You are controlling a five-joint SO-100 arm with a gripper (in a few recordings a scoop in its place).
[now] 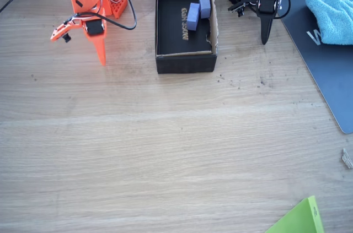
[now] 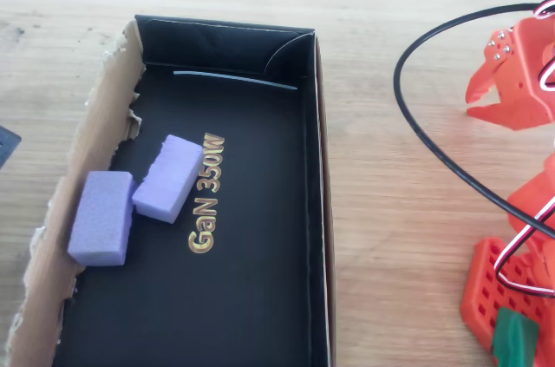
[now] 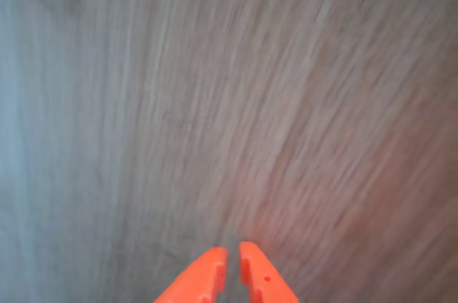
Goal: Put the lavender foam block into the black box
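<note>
The black box point(image 1: 165, 57) point(image 2: 316, 211) stands open at the back of the wooden table, with gold "GaN 350W" lettering on its floor. Two foam blocks lie inside it, touching. The lavender foam block point(image 2: 102, 217) point(image 1: 204, 4), the more saturated blue-violet one, rests against the torn brown cardboard wall. A paler lavender block point(image 2: 169, 178) point(image 1: 193, 16) lies beside it, next to the lettering. My orange gripper point(image 1: 101, 57) point(image 3: 232, 249) points down at the table left of the box in the fixed view. It is shut with nothing between its fingers.
A dark mat point(image 1: 331, 62) with a turquoise cloth point(image 1: 331, 15) covers the right side in the fixed view. A green sheet corner point(image 1: 300, 219) lies at the front right. A black cable point(image 2: 434, 141) loops beside the box. Bare wood spreads across the front.
</note>
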